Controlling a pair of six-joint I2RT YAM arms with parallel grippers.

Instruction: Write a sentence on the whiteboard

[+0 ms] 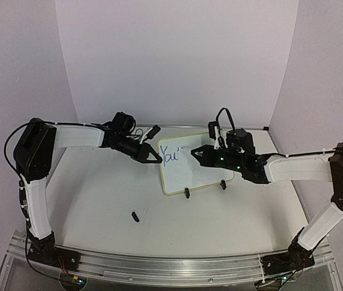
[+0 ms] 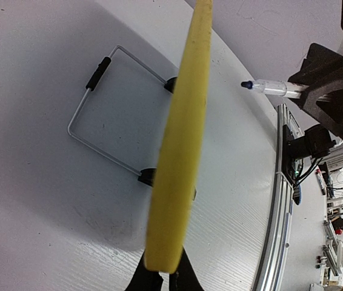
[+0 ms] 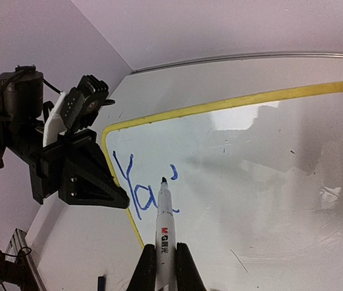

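Observation:
The whiteboard (image 1: 203,173) stands tilted on its black clip feet at the table's middle. The sentence (image 1: 171,153), in blue, reads "You'" at the board's top left and is clear in the right wrist view (image 3: 136,189). My left gripper (image 1: 157,158) is shut on the board's left edge. The left wrist view shows that yellow rim (image 2: 180,139) edge-on between its fingers (image 2: 166,274). My right gripper (image 1: 191,153) is shut on a white marker (image 3: 165,225). The marker's tip is held off the board face, just left of the apostrophe.
The marker's dark blue cap (image 1: 135,216) lies on the table in front of the board, left of centre. A wire stand (image 2: 93,115) props the board from behind. White walls close the back and sides. An aluminium rail (image 1: 171,267) runs along the near edge.

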